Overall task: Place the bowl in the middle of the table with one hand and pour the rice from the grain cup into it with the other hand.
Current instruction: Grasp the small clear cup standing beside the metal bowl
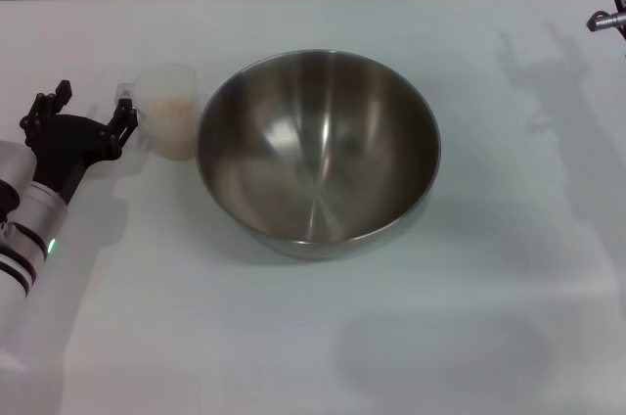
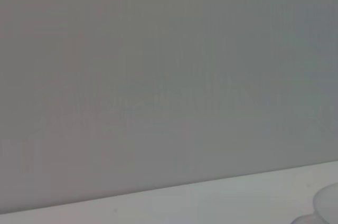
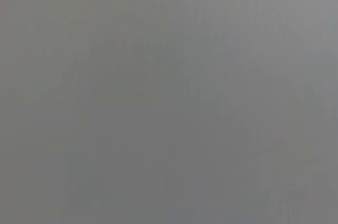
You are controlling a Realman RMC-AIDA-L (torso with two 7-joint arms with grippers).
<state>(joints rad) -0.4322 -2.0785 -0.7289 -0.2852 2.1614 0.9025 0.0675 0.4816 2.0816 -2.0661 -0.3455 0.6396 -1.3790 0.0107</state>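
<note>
Bowl: large shiny stainless-steel mixing bowl (image 1: 318, 151) sitting mid white tabletop (image 1: 469, 317), empty.
Cup: small clear plastic grain cup (image 1: 168, 110) holding pale rice (image 1: 172, 114), unpoured.
Left claw (image 1: 90, 112): spread wide, reaching beside cup, grasping nothing.
Right claw: part open, held high above the table.

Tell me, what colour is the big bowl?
Shiny silver-grey steel bowl; the head view shows it best.

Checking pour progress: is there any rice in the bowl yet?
No. In the head view the bowl shows only bare steel inside, and the rice sits in the grain cup beside the left gripper.
</note>
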